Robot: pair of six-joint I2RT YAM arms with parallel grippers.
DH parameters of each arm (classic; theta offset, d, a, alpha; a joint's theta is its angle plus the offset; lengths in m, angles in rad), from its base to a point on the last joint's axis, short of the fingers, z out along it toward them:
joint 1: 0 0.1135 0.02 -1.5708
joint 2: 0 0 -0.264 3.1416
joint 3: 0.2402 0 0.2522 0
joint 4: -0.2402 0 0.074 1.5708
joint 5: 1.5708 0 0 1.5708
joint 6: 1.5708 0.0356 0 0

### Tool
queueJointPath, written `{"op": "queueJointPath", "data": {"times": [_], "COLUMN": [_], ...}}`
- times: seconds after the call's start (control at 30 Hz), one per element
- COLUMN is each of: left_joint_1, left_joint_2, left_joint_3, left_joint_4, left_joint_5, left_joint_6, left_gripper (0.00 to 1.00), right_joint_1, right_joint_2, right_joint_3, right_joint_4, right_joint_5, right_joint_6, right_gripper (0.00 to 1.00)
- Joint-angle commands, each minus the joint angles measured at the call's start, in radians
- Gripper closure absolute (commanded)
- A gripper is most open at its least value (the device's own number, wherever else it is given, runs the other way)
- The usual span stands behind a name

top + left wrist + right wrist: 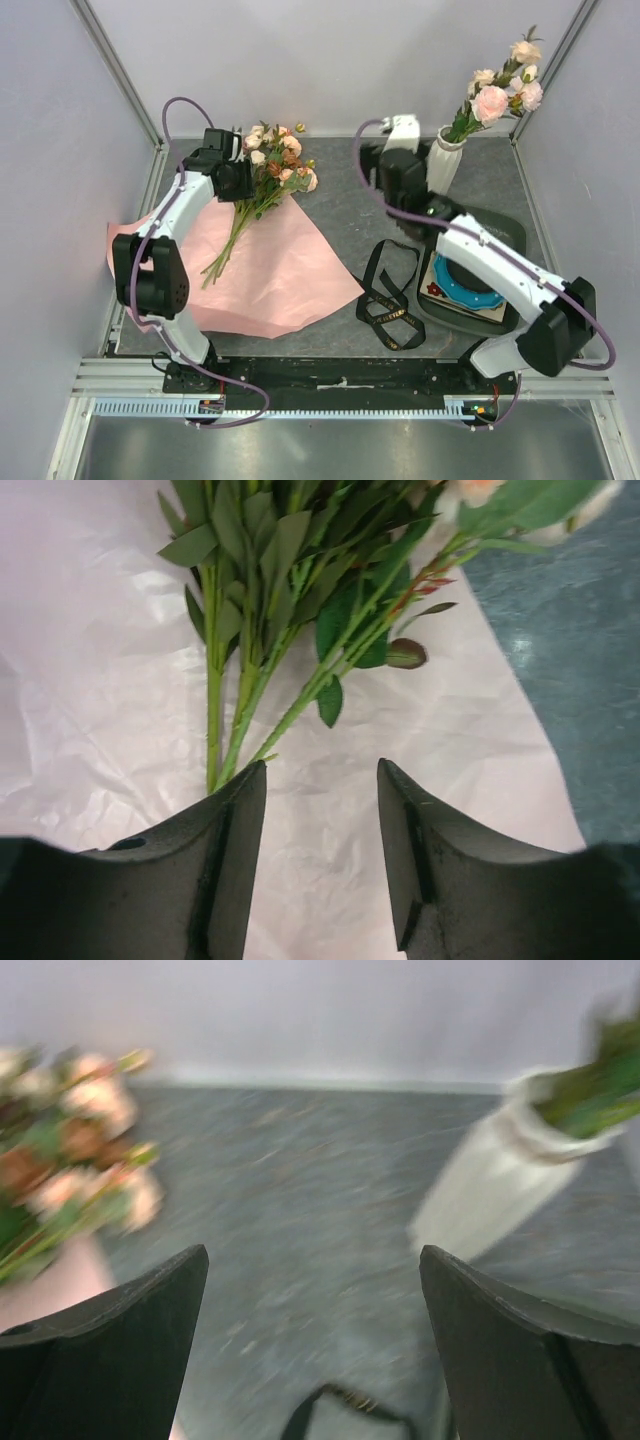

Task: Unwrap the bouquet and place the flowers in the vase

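My left gripper hung with its jaws apart and nothing between them, well above the leafy upper stems of the flowers. These lay loose on the opened pink paper at the left of the table. My right gripper stood wide and empty too, near the vase at the back right. The vase already held a few blooms, which leaned out to the right. I judged the loose flowers to be very light, with thin, springy stems that would bend and fan apart rather than lift as one bundle. The heads looked soft and easy to crush, and the leafy middle was bulky and likely to slip. The best hold seemed to be low on the bare green stems, where three or four ran close together, pinched across them and not along them. The paper beneath looked thin and crinkled, so a low pinch risked catching it as well. The vase looked narrow-necked and tall for its foot, and I thought it could tip if stems pushed it sideways.
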Motion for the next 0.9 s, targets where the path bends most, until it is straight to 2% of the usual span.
{"op": "queueJointPath", "data": {"times": [0.0, 0.1, 0.23, 0.37, 0.6, 0.77, 0.87], "left_joint_1": [-0.001, -0.006, -0.020, -0.021, -0.027, -0.027, -0.027], "left_joint_2": [0.057, 0.089, 0.132, 0.175, 0.224, 0.264, 0.285], "left_joint_3": [0.047, 0.056, 0.064, 0.073, 0.093, 0.102, 0.108], "left_joint_4": [-0.044, -0.055, -0.053, -0.033, -0.049, -0.049, -0.049], "left_joint_5": [-0.126, -0.130, -0.152, -0.150, -0.136, -0.120, -0.113], "left_joint_6": [0.078, 0.090, 0.113, 0.132, 0.138, 0.144, 0.146], "left_gripper": [0.49, 0.58, 0.58, 0.54, 0.54, 0.54, 0.58], "right_joint_1": [0.190, 0.259, 0.322, 0.341, 0.341, 0.341, 0.341], "right_joint_2": [-0.091, -0.097, -0.084, -0.084, -0.117, -0.122, -0.117], "right_joint_3": [-0.139, -0.205, -0.266, -0.296, -0.320, -0.332, -0.337], "right_joint_4": [0.023, 0.034, 0.072, 0.084, 0.095, 0.101, 0.103], "right_joint_5": [-0.105, -0.225, -0.287, -0.298, -0.288, -0.301, -0.304], "right_joint_6": [0.072, 0.121, 0.139, 0.136, 0.109, 0.109, 0.109], "right_gripper": [0.06, 0.07, 0.08, 0.08, 0.07, 0.08, 0.07]}}
